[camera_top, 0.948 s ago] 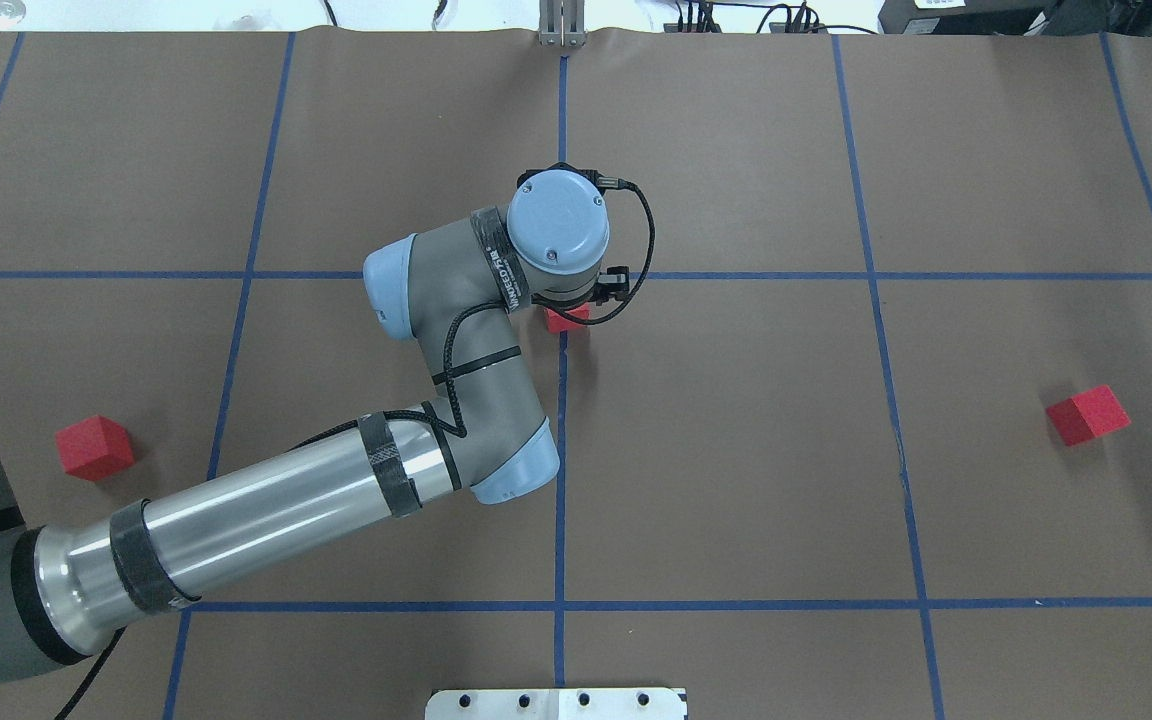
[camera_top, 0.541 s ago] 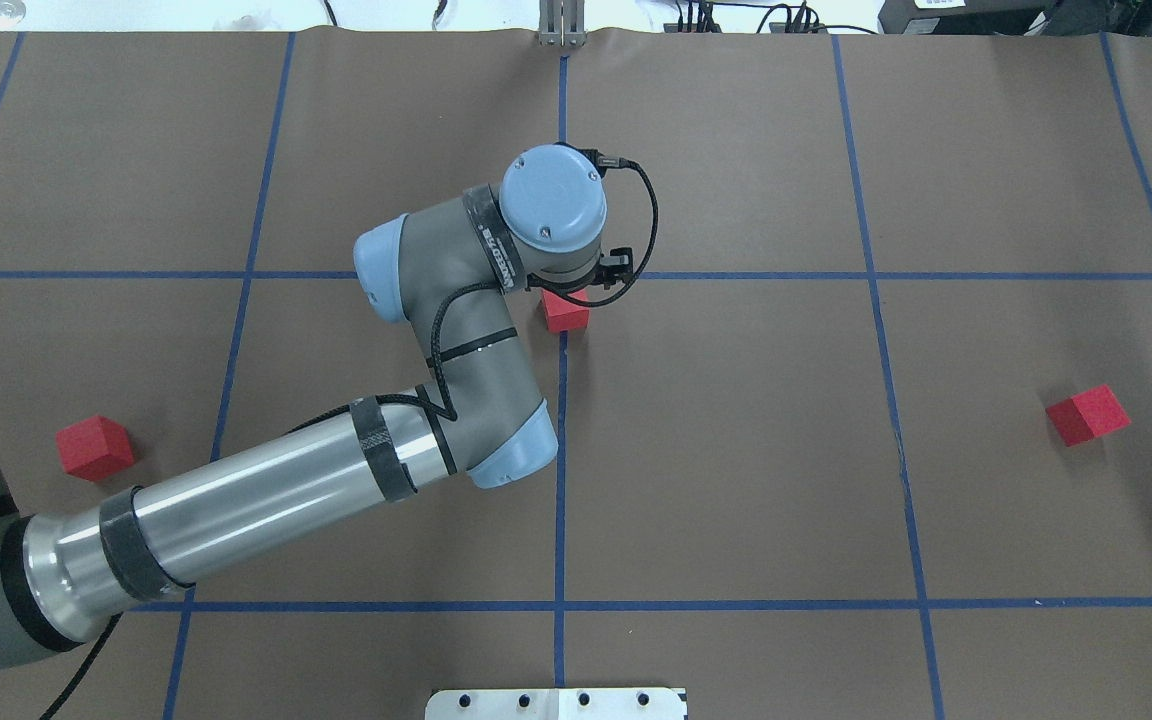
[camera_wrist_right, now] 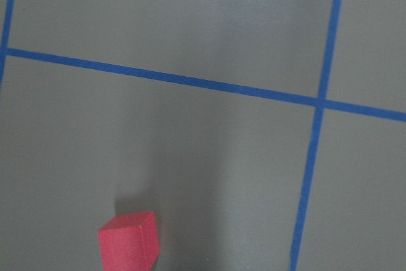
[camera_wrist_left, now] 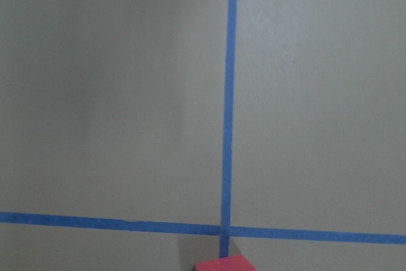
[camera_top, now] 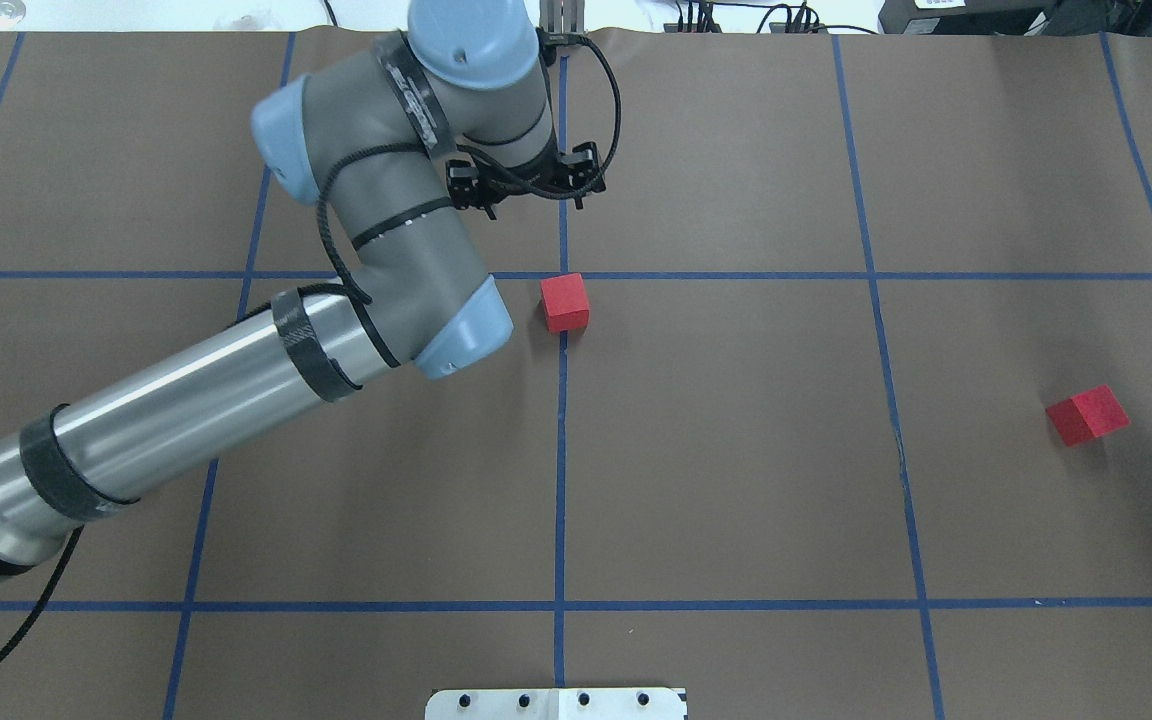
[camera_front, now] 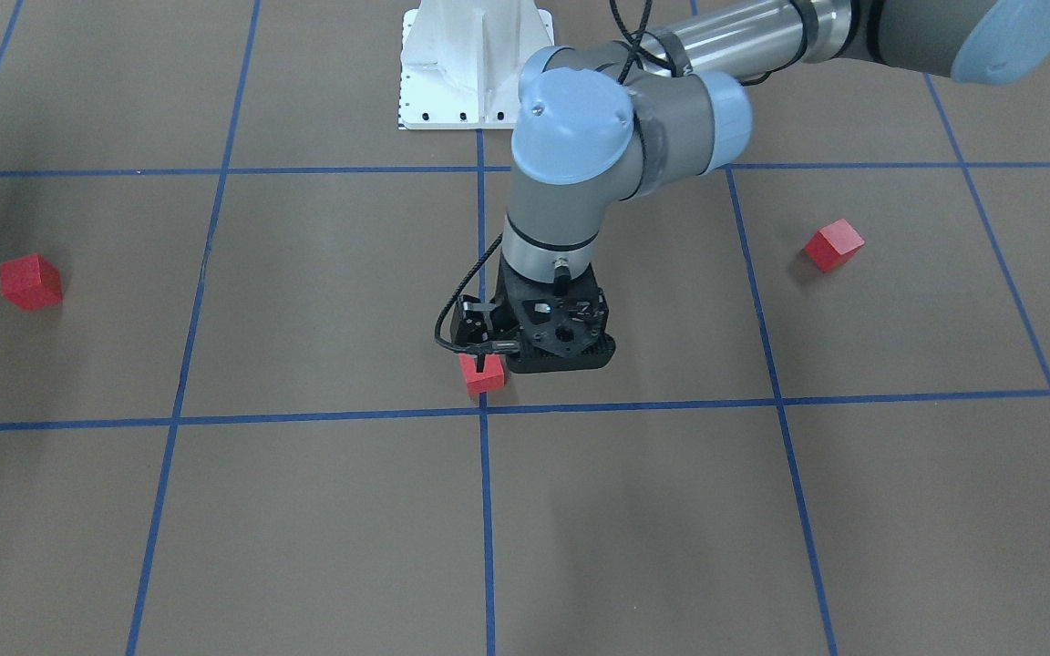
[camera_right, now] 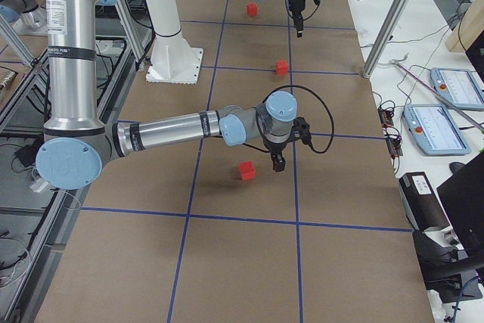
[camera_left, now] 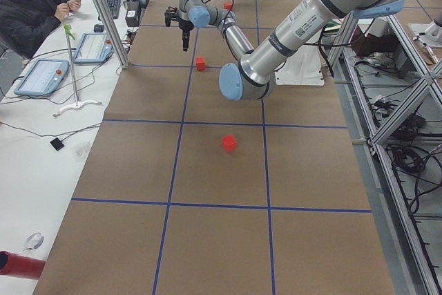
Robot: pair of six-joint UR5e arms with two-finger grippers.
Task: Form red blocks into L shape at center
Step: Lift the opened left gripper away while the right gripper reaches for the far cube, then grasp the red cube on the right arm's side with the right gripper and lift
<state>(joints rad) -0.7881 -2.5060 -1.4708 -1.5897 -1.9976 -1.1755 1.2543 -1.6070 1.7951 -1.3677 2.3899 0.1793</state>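
Observation:
One red block (camera_top: 565, 302) rests free on the brown surface, just on the robot's side of the center (camera_top: 563, 275), where the blue lines cross. My left gripper (camera_top: 524, 188) hangs above it, open and holding nothing. The left wrist view catches the block's top edge (camera_wrist_left: 225, 263) below the crossing. A second red block (camera_top: 1088, 415) lies far on my right, and the right wrist camera looks down on it (camera_wrist_right: 127, 242). My right gripper (camera_right: 278, 163) hovers beside it, holding nothing; I cannot tell whether it is open or closed. The third red block (camera_front: 834, 244) lies on my left, hidden under my arm in the overhead view.
The white robot base (camera_front: 475, 64) stands at the table's near edge. A metal post (camera_top: 562, 25) rises at the far edge on the centre line. A person (camera_left: 34, 12) sits at a side bench with tablets.
My left gripper has risen from the centre block and drawn away toward the far side. The block stays where it was. The arm now covers the left block in the overhead view.

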